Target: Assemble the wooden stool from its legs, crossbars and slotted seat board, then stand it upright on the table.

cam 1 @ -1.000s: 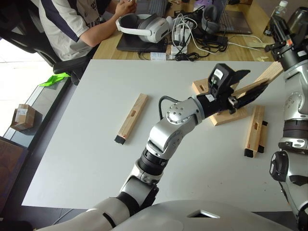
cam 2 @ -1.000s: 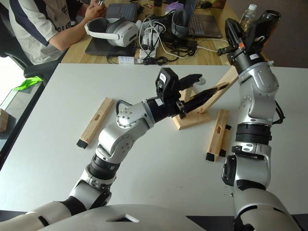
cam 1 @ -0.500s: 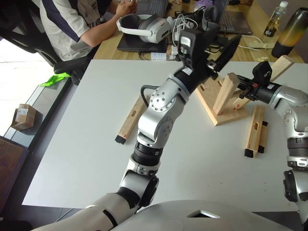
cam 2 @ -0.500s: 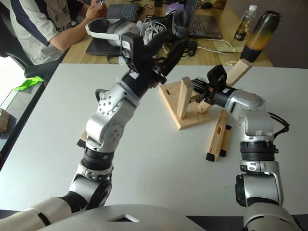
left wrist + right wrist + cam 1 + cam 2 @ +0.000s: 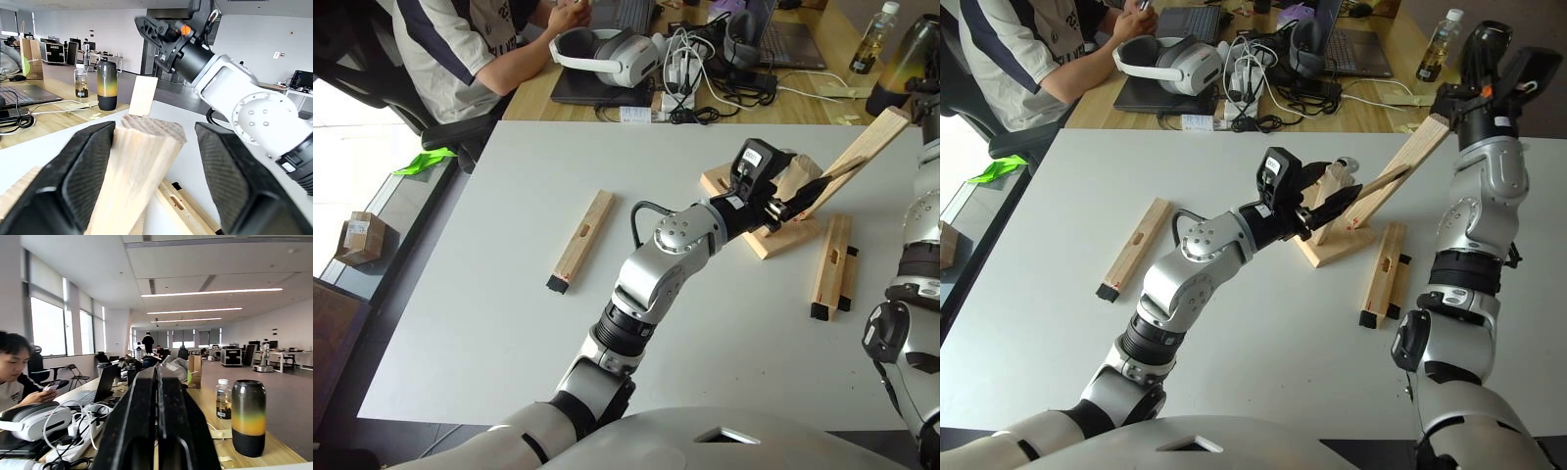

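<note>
- Wooden leg stands in the seat board on the counter, long side pointing up.
- Left gripper has its jaws partly open around this leg. One pad touches it and the other is apart.
- Right gripper sits high above the leaning leg, jaws closed on nothing.
- I think the left arm is nearer, so it should squeeze.

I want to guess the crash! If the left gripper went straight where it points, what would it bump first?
Most likely the upright wooden leg between the left gripper's open fingers; the leaning leg stands farther behind it.
</note>
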Motion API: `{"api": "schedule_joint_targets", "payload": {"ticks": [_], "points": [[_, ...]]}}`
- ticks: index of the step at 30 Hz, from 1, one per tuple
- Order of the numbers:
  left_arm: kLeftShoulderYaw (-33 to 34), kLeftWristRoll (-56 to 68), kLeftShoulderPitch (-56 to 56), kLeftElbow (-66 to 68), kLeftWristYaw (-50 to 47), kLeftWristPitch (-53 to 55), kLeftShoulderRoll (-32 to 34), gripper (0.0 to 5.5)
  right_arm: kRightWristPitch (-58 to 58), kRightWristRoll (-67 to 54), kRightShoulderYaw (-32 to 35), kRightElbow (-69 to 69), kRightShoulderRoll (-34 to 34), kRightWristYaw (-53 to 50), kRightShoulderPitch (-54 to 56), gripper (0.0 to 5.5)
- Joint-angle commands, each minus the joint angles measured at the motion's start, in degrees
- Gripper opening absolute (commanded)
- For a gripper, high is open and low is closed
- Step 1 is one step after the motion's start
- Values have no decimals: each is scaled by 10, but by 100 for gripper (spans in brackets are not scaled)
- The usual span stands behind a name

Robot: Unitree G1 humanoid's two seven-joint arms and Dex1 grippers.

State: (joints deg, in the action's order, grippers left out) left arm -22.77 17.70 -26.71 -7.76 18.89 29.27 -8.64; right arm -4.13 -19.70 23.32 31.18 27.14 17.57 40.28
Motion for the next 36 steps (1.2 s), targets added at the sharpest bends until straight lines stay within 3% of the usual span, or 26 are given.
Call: {"api": "schedule_joint_targets", "payload": {"ticks": [1,8,13,21,31,36], "points": [[6,1,-9,-16,-4,6,-14,300,3,30,2,42,12,-50,10,4],[13,7,-13,-25,-12,-8,-31,300,-1,74,22,113,24,-168,-67,4],[12,-1,-11,-20,-23,-13,-32,300,-6,61,-13,-8,4,-75,-176,4],[13,-15,-12,-14,-40,-33,-28,300,87,8,-27,-161,8,23,-272,4],[7,-30,-7,-8,-35,-48,-18,300,225,-89,-53,-286,38,191,-365,168],[-2,-34,3,-5,-27,-54,-14,300,349,-176,-53,-342,53,245,-387,168]]}}
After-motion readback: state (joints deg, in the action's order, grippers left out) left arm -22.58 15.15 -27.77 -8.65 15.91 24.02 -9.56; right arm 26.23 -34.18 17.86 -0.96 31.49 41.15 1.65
